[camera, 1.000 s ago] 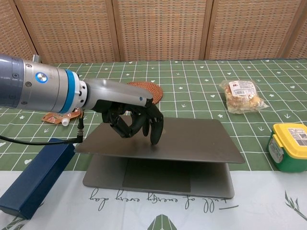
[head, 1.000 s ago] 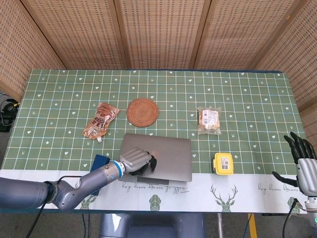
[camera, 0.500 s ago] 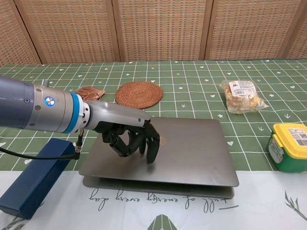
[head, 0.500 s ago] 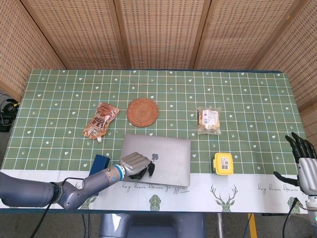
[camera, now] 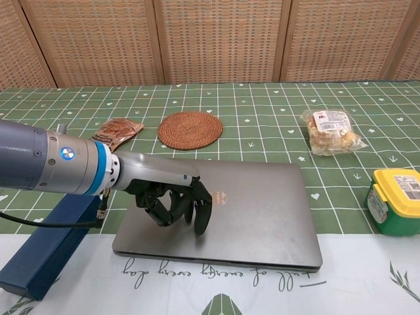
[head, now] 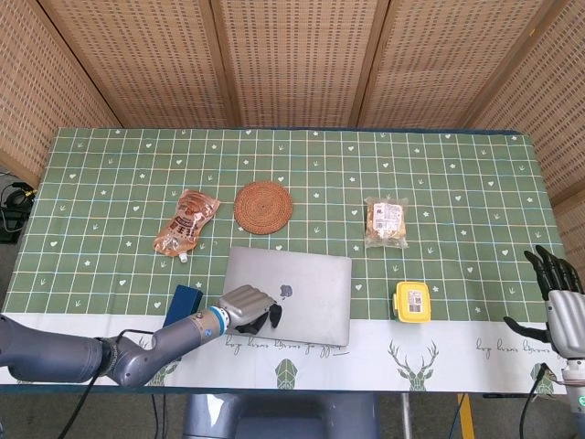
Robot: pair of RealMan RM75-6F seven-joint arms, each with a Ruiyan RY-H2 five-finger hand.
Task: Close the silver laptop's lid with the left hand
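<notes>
Chest view only: the silver laptop lay low in the middle of the frame with its lid flat down on the base, no gap showing along the front edge. The left hand rested on the left part of the lid, its dark fingers curled under the palm with the tips down on the lid, clenched on nothing.

Head view only: the right hand stood at the lower right edge of the frame, off the counter, fingers apart and upright, holding nothing. The chest view did not reach it. From above, the laptop sat low and centre, its front edge over the white strip of the cloth, and the left hand covered the lid's lower left corner.

Around it: a blue box lay just left of the laptop, partly hidden by the left forearm in both views. A round woven coaster sat beyond the laptop, toward the upper middle. A brown snack packet lay left of the coaster. A clear bag of snacks lay to the upper right. A yellow-lidded container sat at the right, near the laptop's right edge but apart from it.
</notes>
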